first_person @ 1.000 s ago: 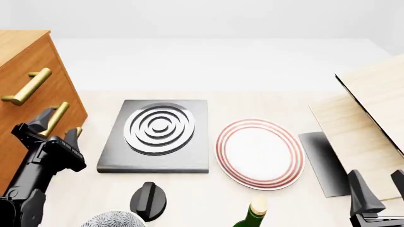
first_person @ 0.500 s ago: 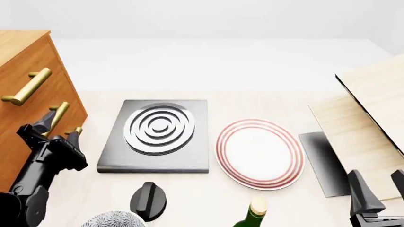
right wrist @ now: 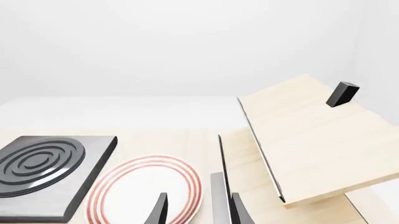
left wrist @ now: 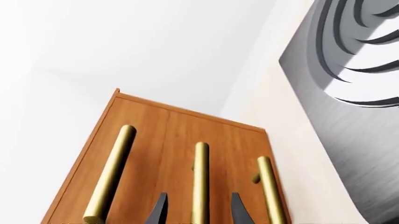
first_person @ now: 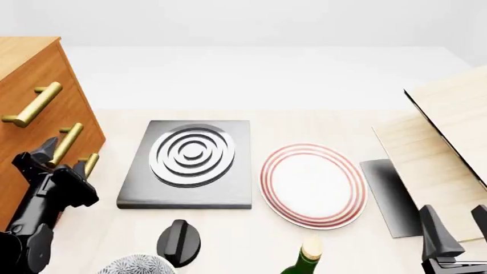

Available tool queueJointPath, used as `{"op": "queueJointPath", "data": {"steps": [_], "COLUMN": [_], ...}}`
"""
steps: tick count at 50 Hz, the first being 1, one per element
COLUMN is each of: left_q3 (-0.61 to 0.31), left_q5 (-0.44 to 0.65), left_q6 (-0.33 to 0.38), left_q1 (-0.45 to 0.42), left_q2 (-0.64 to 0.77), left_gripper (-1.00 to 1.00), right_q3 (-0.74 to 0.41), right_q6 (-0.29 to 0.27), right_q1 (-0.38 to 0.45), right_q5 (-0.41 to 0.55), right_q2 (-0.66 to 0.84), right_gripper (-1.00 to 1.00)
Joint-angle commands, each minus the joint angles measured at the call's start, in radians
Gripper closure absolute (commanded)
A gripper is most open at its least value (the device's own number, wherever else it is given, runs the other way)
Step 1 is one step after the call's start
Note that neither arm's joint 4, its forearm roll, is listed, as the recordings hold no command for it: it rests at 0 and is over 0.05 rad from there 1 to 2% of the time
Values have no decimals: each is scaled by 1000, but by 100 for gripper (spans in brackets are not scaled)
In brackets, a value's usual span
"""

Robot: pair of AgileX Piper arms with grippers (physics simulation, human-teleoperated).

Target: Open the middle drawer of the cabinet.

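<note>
Bright, even light everywhere.
Everything looks sharp and clean, with only soft, faint shadows and no glare or blur.

The black left arm rises from the near left corner and reaches away to the far left; its black two-fingered left gripper has its fingers spread apart, one dark tapered finger on either side of a gap. The black right gripper sits low at the near right, fingers parted and pointing forward.
</note>
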Motion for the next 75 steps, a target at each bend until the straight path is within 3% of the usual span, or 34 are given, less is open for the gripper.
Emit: {"op": "queueJointPath", "data": {"steps": [1,16,18,22,28,41,42,59,60,75], "left_q3": [-18,-43,-42,-51,-79,-87,-74,-31,15,78], "left_q5": [0,0,0,0,0,0,0,0,0,0], "left_q6": [8,-16,18,-9,27,18,-9,-15,0,9], "left_q1": [24,36,45,51,81,102,100,73,-60,-145], "left_q2": [34,89,73,103,132,152,141,65,-33,-103], "left_gripper": [-100,-100,-100,-100,-100,-100,100,100,100,100], "right_q3": [0,0,0,0,0,0,0,0,0,0], "right_q6": [0,0,0,0,0,0,0,0,0,0], "right_q1": [0,0,0,0,0,0,0,0,0,0], "right_q5": [0,0,0,0,0,0,0,0,0,0], "right_q2": [0,0,0,0,0,0,0,0,0,0], "right_gripper": [-100,-100,-100,-100,-100,-100,-100,-100,-100,-100]}}
